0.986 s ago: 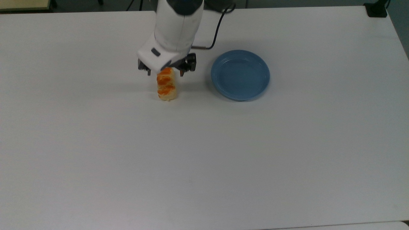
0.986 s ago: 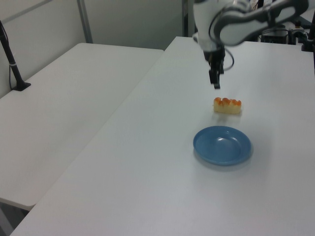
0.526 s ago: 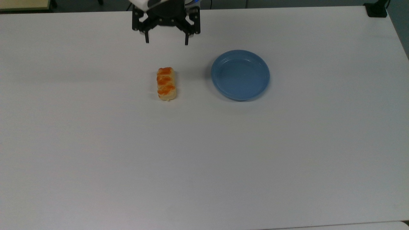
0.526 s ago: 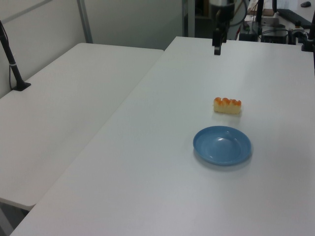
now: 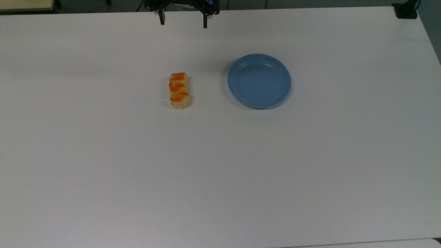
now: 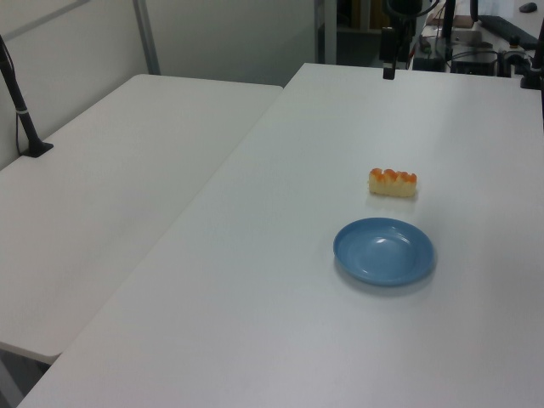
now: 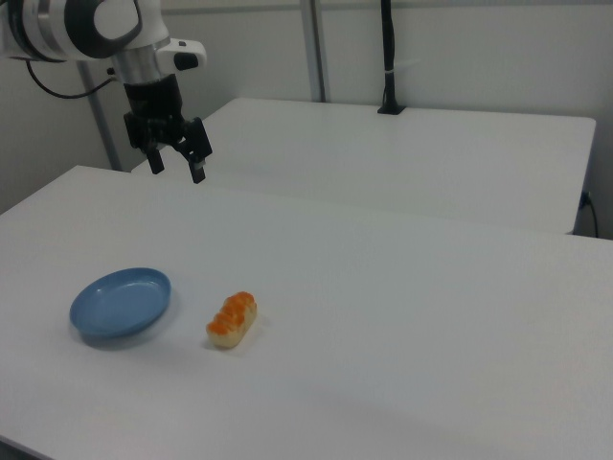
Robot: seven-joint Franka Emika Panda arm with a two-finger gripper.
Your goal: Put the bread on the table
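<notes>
You see the small oblong pale-tan bread (image 5: pixel 179 90) with orange-glazed bumps lying flat on the large white matte table (image 5: pixel 220 165), just beside the round blue plate (image 5: pixel 259 81) but not touching it. Farther back, the black two-finger gripper (image 5: pixel 183 19) hangs high above the table, fingers apart and holding nothing.

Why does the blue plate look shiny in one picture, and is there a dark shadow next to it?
In the left view, the blue plate has a pale glare patch inside from the light above; in the top view, only a thin soft shadow hugs its lower rim on the table; in the right view, the bread casts a faint shadow too.
</notes>
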